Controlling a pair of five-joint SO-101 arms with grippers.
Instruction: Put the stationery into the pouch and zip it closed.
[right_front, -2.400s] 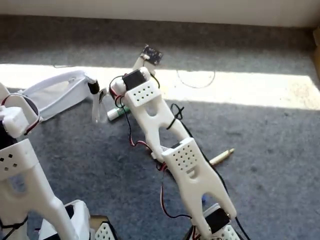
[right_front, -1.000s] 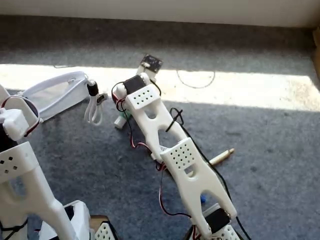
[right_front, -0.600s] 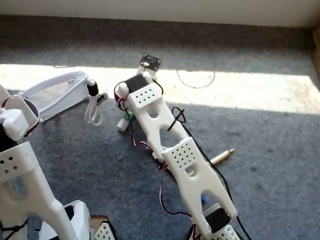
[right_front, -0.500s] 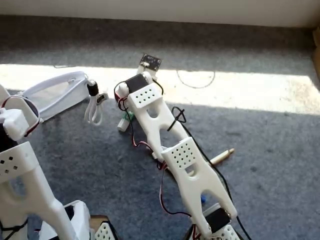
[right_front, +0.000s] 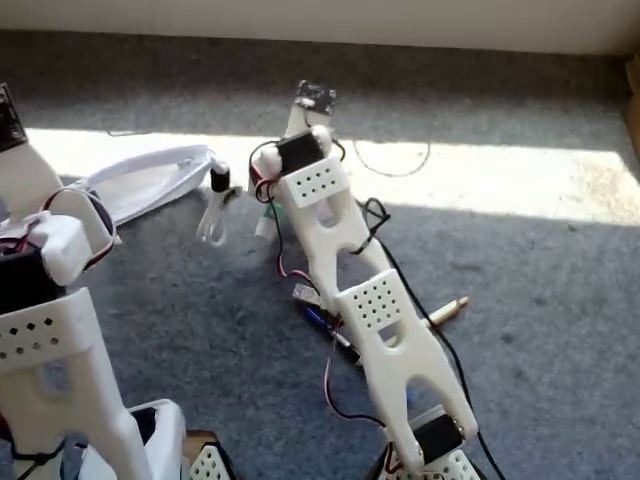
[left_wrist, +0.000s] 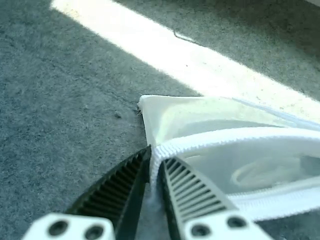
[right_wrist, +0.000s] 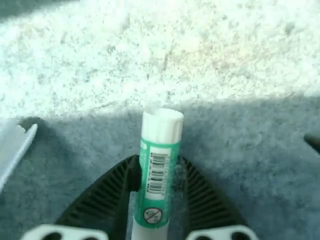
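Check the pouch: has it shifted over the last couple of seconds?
Yes. The white pouch has slid right in the high view, its zipper end nearer the thin wire loop on the carpet, which stayed put.

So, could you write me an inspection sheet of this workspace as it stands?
Surface: grey carpet-like cover, with a sunlit band across it.
Job's things: white pouch, mouth looks open; green-and-white glue stick; pencil lying beside the right arm; a dark pen-like thing under that arm, hard to tell.
Clutter: white cable with a dark plug, next to the pouch.
Grippers: left gripper shut on the pouch's zip edge; right gripper shut on the glue stick.
Cables: black and red wires along the right arm; thin wire loop on the sunlit band.
Surroundings: pale wall base along the far edge.
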